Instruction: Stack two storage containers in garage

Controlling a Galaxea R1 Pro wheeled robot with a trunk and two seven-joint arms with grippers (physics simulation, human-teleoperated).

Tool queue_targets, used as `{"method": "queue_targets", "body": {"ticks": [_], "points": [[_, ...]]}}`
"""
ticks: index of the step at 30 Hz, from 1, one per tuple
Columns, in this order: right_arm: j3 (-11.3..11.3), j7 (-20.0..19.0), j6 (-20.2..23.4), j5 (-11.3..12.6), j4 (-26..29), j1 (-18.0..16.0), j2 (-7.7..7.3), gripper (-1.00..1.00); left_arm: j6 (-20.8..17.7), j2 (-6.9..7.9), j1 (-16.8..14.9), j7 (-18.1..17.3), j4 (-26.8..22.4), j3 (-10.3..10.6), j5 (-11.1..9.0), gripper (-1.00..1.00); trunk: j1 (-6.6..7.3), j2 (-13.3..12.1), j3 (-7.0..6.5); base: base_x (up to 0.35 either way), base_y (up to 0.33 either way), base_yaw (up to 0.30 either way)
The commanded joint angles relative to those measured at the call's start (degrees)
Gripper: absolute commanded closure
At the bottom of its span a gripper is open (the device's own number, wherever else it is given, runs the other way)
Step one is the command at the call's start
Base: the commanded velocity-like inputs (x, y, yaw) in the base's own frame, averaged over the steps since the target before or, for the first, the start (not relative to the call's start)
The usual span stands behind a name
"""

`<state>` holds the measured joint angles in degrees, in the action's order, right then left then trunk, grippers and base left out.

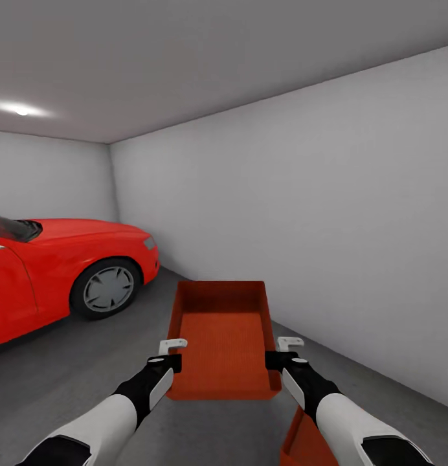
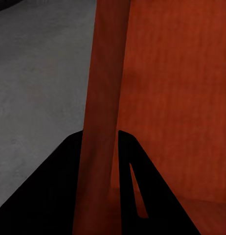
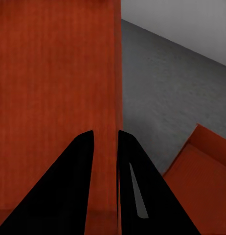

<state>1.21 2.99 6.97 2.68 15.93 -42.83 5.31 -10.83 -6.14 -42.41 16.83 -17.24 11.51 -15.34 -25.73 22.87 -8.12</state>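
Note:
I hold one red-orange storage container (image 1: 221, 336) in the air in front of me, its open top up. My left gripper (image 1: 172, 359) is shut on its left wall and my right gripper (image 1: 276, 357) is shut on its right wall. In the left wrist view the left gripper (image 2: 101, 137) straddles that wall (image 2: 101, 73). The right gripper (image 3: 105, 137) straddles the other wall (image 3: 117, 73) in the right wrist view. The second storage container (image 1: 305, 443) sits low on the grey floor (image 1: 88, 375) under my right arm, partly hidden, and its corner (image 3: 201, 171) shows in the right wrist view.
A red car (image 1: 49, 272) stands at the left, its front wheel (image 1: 107, 288) near the held bin. A plain white wall (image 1: 314, 213) runs along the right and meets the back wall (image 1: 49, 175) in a far corner. Grey concrete lies between car and wall.

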Motion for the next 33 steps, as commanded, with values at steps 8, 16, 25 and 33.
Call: {"method": "queue_targets", "body": {"ticks": [8, 16, 25, 33], "points": [[-0.7, -0.2, 0.9, 0.8, 0.0, 0.0, -0.13, 1.00, 1.3, 2.98, 0.0, 0.5, -0.3, -2.7, 0.2, 1.00, -0.05, 0.0, 0.02, 0.318, 0.177, -0.171], [-0.7, -0.2, 0.9, 0.8, 0.0, 0.0, -0.19, 1.00, 1.3, 2.98, 0.0, 0.7, -0.4, -2.7, 0.2, 1.00, -0.05, 0.0, 0.02, 0.182, 0.077, -0.279], [-0.8, -0.2, 0.9, 0.8, 0.0, 0.0, -0.30, 1.00, 1.3, 2.98, 0.0, 0.8, -0.4, -2.7, 0.2, 1.00, -0.05, 0.0, 0.02, 0.005, 0.002, -0.282], [-0.8, -0.2, 0.9, 0.8, 0.0, 0.0, -0.30, 1.00, 1.3, 2.98, 0.0, 0.8, -0.4, -2.7, 0.2, 1.00, -0.05, 0.0, 0.02, 0.000, 0.000, -0.283]]}}
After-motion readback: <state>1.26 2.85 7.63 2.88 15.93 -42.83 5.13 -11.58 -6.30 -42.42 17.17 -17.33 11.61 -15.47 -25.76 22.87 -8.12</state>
